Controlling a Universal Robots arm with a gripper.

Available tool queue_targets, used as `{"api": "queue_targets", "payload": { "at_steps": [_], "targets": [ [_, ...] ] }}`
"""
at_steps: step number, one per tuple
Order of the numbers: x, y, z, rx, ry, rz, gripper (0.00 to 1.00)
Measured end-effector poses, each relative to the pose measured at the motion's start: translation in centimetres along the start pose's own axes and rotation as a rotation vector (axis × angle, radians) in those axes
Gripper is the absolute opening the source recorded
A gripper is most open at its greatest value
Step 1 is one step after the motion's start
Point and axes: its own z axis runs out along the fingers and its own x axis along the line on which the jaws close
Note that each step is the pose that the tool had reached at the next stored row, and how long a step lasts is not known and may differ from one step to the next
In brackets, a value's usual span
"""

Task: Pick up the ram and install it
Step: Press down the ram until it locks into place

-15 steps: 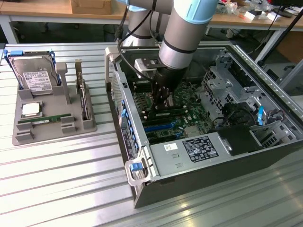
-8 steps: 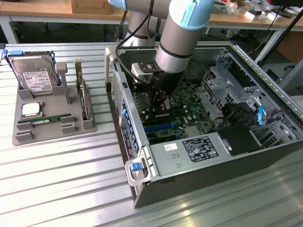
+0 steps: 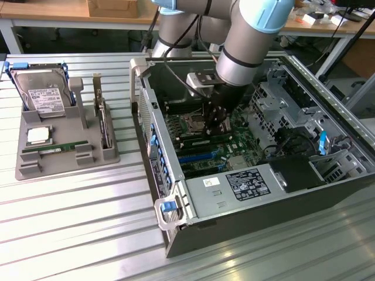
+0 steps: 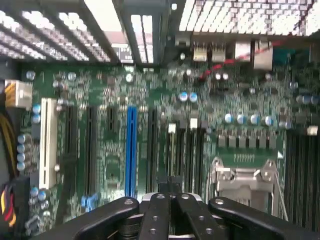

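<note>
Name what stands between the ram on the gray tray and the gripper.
Exterior view: from the ram, the bracketed card, then the case wall, before the gripper.

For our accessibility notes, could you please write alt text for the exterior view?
The robot arm's gripper reaches down, shut, over the motherboard inside an open computer case. On the exterior view's left, a grey tray holds a ram stick, CPU and hard drive.

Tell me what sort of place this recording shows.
Probably a robotics lab or workshop bench for PC assembly: an open computer case lies on a ribbed metal table, beside a grey parts tray, with cluttered workbenches behind.
</note>
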Motion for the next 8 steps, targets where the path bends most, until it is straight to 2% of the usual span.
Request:
{"api": "queue_targets", "payload": {
  "at_steps": [2,3,4,6,8],
  "targets": [
    [0.1,-3.3,-0.24,-0.0098,-0.0011,0.0,0.1],
    [0.1,-4.31,-0.31,-0.0127,-0.0014,0.0,0.1],
    [0.1,-4.76,-0.34,-0.014,-0.0015,0.0,0.1],
    [0.2,-6.37,-0.46,-0.0186,-0.0021,0.0,0.1],
    [0.3,-8.84,-0.63,-0.025,-0.0024,0.0,0.1]
  ]
}}
